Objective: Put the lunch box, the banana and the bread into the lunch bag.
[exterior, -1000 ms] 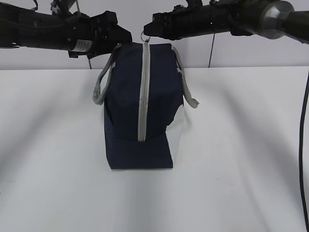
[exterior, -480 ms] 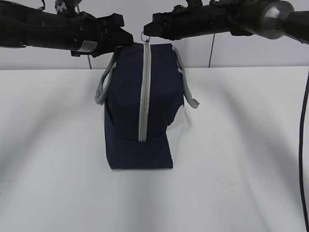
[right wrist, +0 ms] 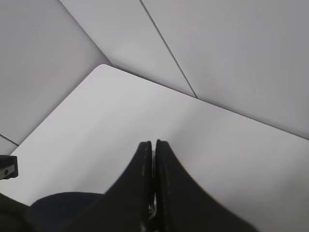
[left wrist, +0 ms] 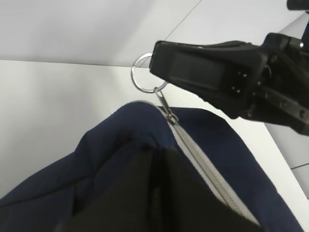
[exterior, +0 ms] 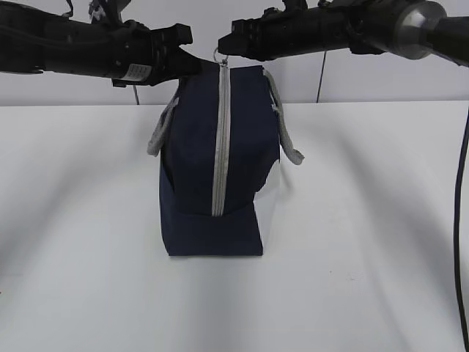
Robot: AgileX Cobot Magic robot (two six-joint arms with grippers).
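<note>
The navy lunch bag (exterior: pixel 192 161) stands upright on the white table (exterior: pixel 366 242), its grey zipper (exterior: pixel 219 147) closed down the near face. My right gripper (exterior: pixel 229 45) is shut on the zipper's ring pull (left wrist: pixel 145 79) at the bag's top; a bit of metal shows between its fingers in the right wrist view (right wrist: pixel 154 150). My left gripper (exterior: pixel 192 64) is at the bag's top left corner, its fingers (left wrist: pixel 125 198) pressed together on the navy fabric. The lunch box, the banana and the bread are out of view.
Grey strap handles hang on the bag's left (exterior: pixel 156 136) and right (exterior: pixel 287 139). A black cable (exterior: pixel 462 220) runs down the right edge. A grey wall stands behind the table.
My left gripper has moved right onto the bag's top left corner. The left handle and the bag's top have shifted slightly right. The right gripper has stayed on the ring pull.
</note>
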